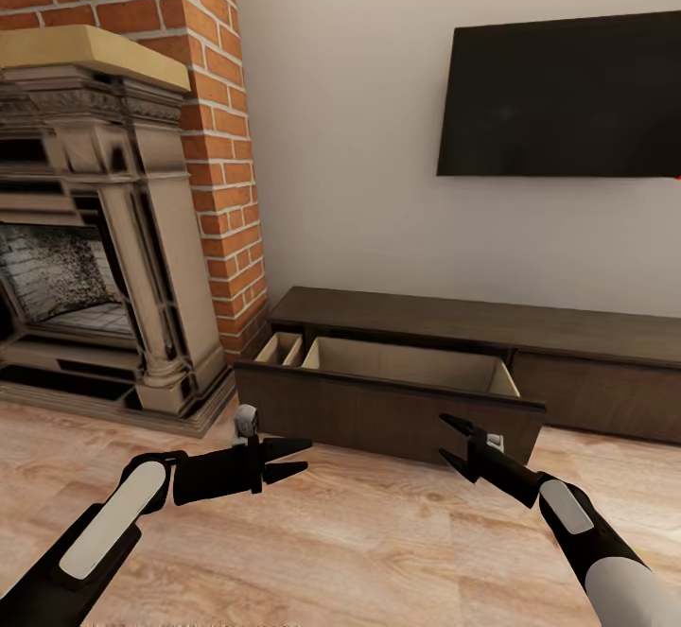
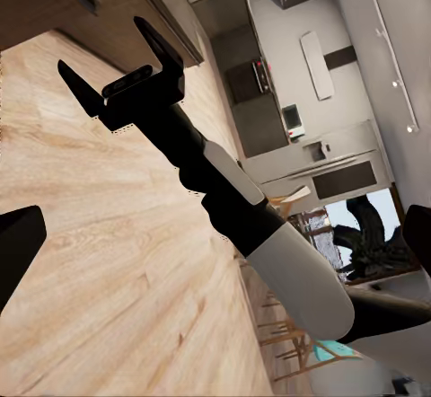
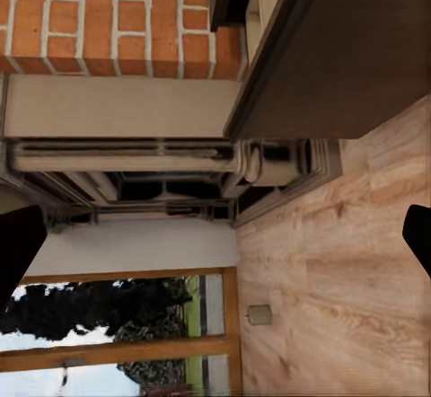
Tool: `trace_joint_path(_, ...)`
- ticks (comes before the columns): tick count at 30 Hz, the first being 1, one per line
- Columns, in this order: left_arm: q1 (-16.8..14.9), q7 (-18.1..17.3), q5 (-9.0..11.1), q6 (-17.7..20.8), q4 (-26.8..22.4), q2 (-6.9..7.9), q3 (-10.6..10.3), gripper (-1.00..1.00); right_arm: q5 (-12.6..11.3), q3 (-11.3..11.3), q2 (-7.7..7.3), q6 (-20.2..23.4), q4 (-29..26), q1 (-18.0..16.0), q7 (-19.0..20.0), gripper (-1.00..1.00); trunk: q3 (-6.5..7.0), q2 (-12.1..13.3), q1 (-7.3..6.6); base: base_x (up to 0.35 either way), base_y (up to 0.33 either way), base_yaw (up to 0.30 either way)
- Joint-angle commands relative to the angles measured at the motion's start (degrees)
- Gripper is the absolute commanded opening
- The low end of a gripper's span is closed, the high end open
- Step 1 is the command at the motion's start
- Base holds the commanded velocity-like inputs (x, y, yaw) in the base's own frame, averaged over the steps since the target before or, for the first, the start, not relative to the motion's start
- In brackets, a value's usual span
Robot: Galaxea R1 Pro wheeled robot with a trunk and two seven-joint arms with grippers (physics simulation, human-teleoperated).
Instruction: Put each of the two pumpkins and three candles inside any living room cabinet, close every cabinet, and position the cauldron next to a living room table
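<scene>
while both tools [image 1: 288, 460] [image 1: 456, 442] hover open, the cabinet [image 1: 397, 391] drawer gapes just beyond.

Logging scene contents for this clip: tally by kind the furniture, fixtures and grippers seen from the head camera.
Cabinet, drawer pulled open: 1
Fireplace: 1
Wall TV: 1
Grippers, left gripper and right gripper, jaws open: 2
Total: 5

Both arms reached forward at low height, forearms dark with pale panels; the left gripper [image 1: 295, 460] pointed toward the robot's right, its two black fingers parted; the right gripper [image 1: 452, 440] angled up and toward the left, fingers likewise spread; in the left wrist view the right gripper [image 2: 117, 72] showed its jaws apart, empty.
</scene>
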Motion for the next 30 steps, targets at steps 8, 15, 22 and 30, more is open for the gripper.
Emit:
trace_joint_path(8,-0.07,-0.43,-0.28,0.04,-0.01,0.08,-0.09,1.00,0.06,-0.19,0.00,0.30,0.06,-0.01,0.27,1.00,-0.06,-0.02,-0.01,0.000,-0.279,0.255)
trace_joint_path(15,-0.07,-0.41,-0.28,0.04,0.01,0.07,-0.08,1.00,0.06,-0.20,-0.01,0.30,0.14,-0.01,0.34,1.00,0.07,-0.02,-0.01,0.000,-0.203,-0.101)
trace_joint_path(22,-0.07,-0.39,-0.28,0.04,-0.02,0.11,-0.08,1.00,0.00,-0.27,0.03,0.30,1.42,-0.01,0.42,1.00,0.31,-0.02,-0.01,0.000,-0.025,-0.268)
trace_joint_path(30,-0.07,-0.41,-0.28,0.04,0.00,0.11,-0.08,1.00,-0.03,-0.27,0.00,0.30,1.72,-0.01,0.48,1.00,0.60,-0.02,-0.01,0.000,-0.001,-0.275)
